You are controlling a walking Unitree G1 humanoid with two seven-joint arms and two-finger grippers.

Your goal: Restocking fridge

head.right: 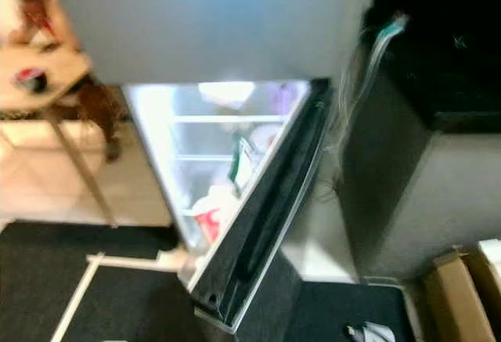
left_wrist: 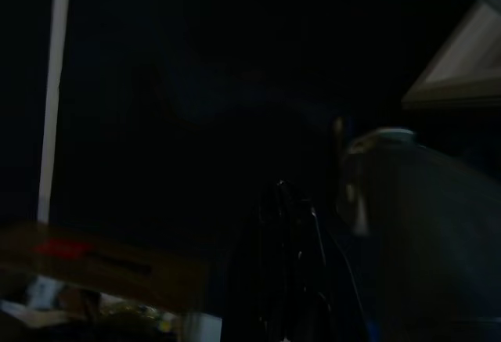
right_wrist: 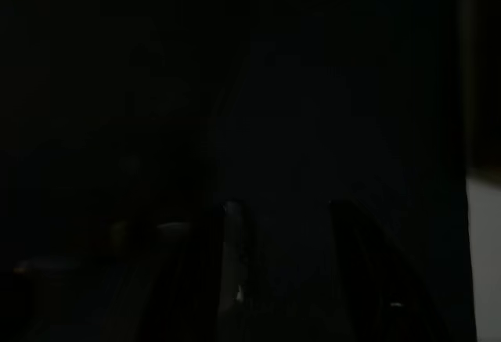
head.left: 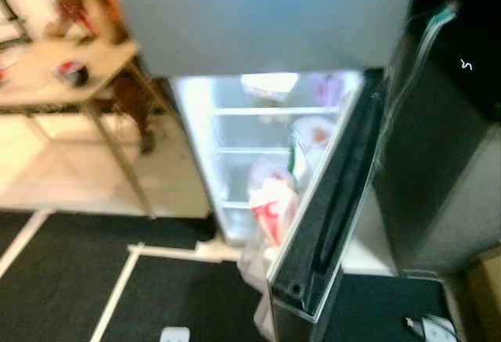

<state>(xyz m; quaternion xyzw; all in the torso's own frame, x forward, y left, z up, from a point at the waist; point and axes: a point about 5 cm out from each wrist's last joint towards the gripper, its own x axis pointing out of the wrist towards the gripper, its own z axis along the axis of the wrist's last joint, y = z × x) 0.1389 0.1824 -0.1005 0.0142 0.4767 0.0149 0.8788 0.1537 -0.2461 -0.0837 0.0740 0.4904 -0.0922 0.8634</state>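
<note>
Black carpet (head.left: 63, 279) nearest; fridge (head.left: 258, 21) ahead, lower door (head.left: 329, 201) swung open, lit shelves holding a red-and-white pack (head.left: 270, 209). Left gripper (left_wrist: 290, 279) narrow; right gripper (right_wrist: 305, 279) parted, empty. Farther: table (head.left: 70, 68), person (head.left: 86, 5).

A person (head.left: 90, 9) sits at a wooden worktop (head.left: 66, 72) at far left, a dark round object (head.left: 72, 72) on it. Black floor mat (head.left: 63, 279) edged with white tape (head.left: 117, 291). Cardboard box (head.right: 454, 295) at lower right.
</note>
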